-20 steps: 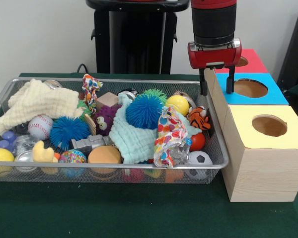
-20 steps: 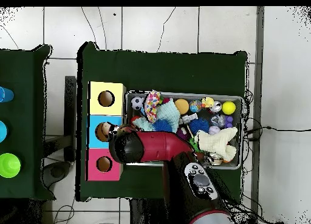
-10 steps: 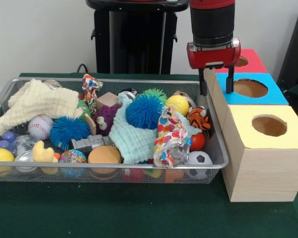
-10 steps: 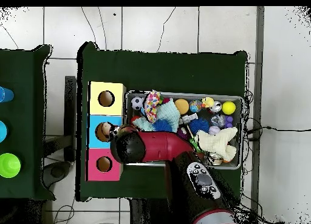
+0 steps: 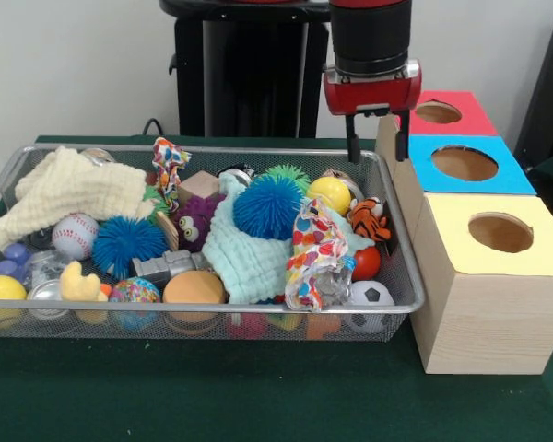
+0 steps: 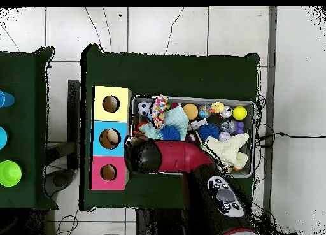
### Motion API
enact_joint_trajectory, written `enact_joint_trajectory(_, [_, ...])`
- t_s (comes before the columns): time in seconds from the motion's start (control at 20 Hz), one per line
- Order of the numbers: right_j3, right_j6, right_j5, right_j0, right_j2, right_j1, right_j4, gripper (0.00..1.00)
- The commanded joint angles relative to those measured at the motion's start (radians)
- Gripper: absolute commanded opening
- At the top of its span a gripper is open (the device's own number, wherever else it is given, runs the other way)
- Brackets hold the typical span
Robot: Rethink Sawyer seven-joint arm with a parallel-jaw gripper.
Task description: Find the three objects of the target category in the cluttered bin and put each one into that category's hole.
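Empty claw held over the bin's far right corner, beside the holes

Near to far: the wire bin (image 5: 401, 293) is packed to the rim, with a soccer ball (image 5: 367, 295) and an orange ball (image 5: 193, 287) pressed against the near edge and a yellow ball (image 5: 0, 288) tucked into the near left corner. The target category is not named, so the three wanted objects cannot be singled out; whatever they are, they are judged to lie in this clutter. Mid-bin, a spiky blue ball (image 5: 266, 206) is perched on a mint cloth (image 5: 246, 255). Along the right side the yellow box (image 5: 498, 276), blue box (image 5: 465, 168) and red box (image 5: 447, 112) are lined up, holes upward for drops. The gripper (image 5: 377, 149) is held over the far right corner, fingers apart, nothing between them.
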Motion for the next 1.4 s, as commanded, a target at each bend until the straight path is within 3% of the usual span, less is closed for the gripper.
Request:
enact_joint_trajectory(0.05, [0.043,-0.033,0.145,-0.044,-0.005,-0.016,-0.063,1.0])
enact_joint_trajectory(0.85, [-0.017,0.067,-0.01,0.026,-0.043,0.13,-0.14,1.0])
enact_joint_trajectory(1.4, [-0.069,0.12,-0.165,0.091,-0.109,0.263,-0.167,1.0])
